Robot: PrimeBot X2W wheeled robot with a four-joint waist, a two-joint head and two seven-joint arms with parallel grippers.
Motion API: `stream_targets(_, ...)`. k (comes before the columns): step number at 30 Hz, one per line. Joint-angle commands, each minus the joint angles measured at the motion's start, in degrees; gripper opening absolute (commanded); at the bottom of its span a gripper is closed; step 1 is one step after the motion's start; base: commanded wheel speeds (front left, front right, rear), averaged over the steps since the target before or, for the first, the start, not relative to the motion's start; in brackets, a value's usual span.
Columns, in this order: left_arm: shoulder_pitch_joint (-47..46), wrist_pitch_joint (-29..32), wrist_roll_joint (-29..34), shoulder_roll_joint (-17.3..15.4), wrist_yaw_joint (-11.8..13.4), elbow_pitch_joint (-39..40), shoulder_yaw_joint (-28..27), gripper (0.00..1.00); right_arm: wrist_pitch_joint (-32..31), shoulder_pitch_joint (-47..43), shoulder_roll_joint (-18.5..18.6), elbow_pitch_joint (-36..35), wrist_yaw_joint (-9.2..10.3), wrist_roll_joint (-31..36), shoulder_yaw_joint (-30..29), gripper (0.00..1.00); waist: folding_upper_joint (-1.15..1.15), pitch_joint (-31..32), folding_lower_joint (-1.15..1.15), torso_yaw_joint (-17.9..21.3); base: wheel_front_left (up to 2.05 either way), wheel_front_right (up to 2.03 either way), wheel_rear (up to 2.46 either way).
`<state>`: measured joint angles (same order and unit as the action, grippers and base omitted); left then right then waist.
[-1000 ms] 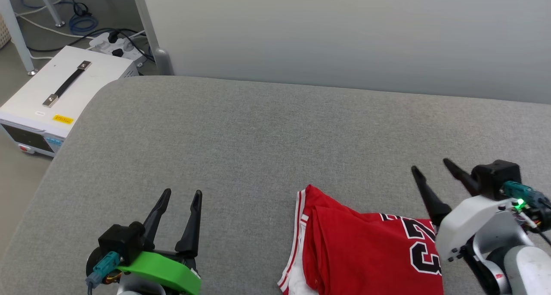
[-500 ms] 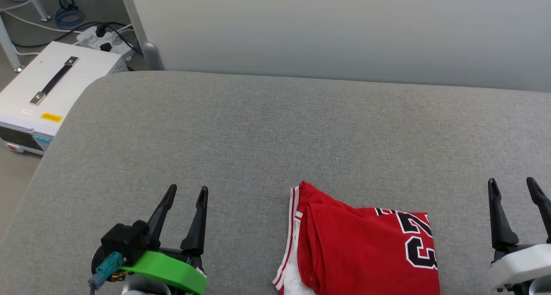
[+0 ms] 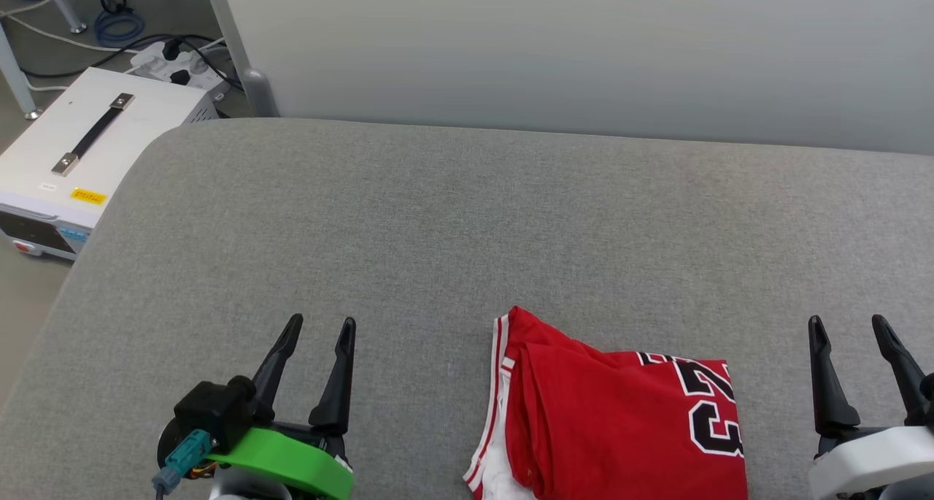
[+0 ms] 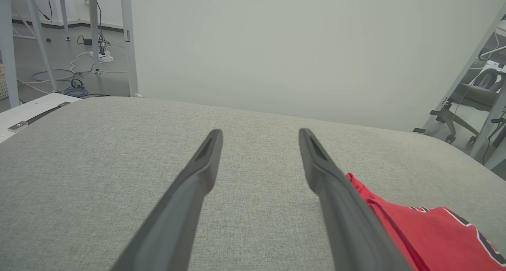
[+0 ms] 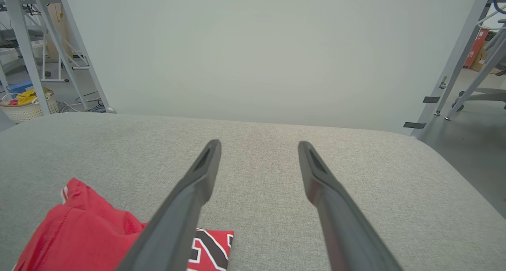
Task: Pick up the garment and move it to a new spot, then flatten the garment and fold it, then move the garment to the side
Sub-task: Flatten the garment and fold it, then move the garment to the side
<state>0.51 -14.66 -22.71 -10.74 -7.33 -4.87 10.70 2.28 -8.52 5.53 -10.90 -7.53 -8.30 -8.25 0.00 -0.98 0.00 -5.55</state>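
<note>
The garment [image 3: 613,427] lies folded on the grey padded table [image 3: 452,222] near the front edge, a red jersey with black white-outlined numerals and striped white trim on its left side. It also shows as the garment [image 4: 427,231] at the lower right of the left wrist view and the garment [image 5: 87,235] at the lower left of the right wrist view. My left gripper [image 3: 321,327] stands open well left of it, nothing between its fingers. My right gripper [image 3: 846,325] stands open to its right, apart from the cloth and holding nothing.
A white equipment case [image 3: 80,157] with a black handle sits on the floor off the table's left corner, with cables and a power strip [image 3: 175,62] behind it. A pale wall panel [image 3: 554,47] rises along the table's far edge. A basket [image 5: 25,105] stands far left.
My right gripper has drawn back from over the garment's right edge to the lower right corner, fingers now upright. The camera shifted a little. The garment lies as before.
</note>
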Motion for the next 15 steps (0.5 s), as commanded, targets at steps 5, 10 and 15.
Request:
stream_targets(5,0.6,-0.3,0.4,0.2,-0.2,0.3,-0.2,1.0,-3.5,-0.6,-0.1,0.5,0.04,-0.4,0.2,1.0,0.0,-0.5,0.0,-0.6,0.0,0.0,0.0)
stream_targets(10,0.3,-0.3,0.3,0.3,-0.2,0.3,0.0,1.0,-11.2,-1.3,-0.4,2.5,0.04,-1.5,1.0,1.0,0.0,-1.3,0.0,-1.4,0.0,0.0,0.0)
stream_targets(15,-0.2,-0.3,0.2,0.4,-0.2,0.1,0.2,1.0,-19.8,-0.9,-0.6,5.2,0.04,-4.0,2.0,1.0,0.0,-2.6,0.0,-2.2,0.0,0.0,0.0)
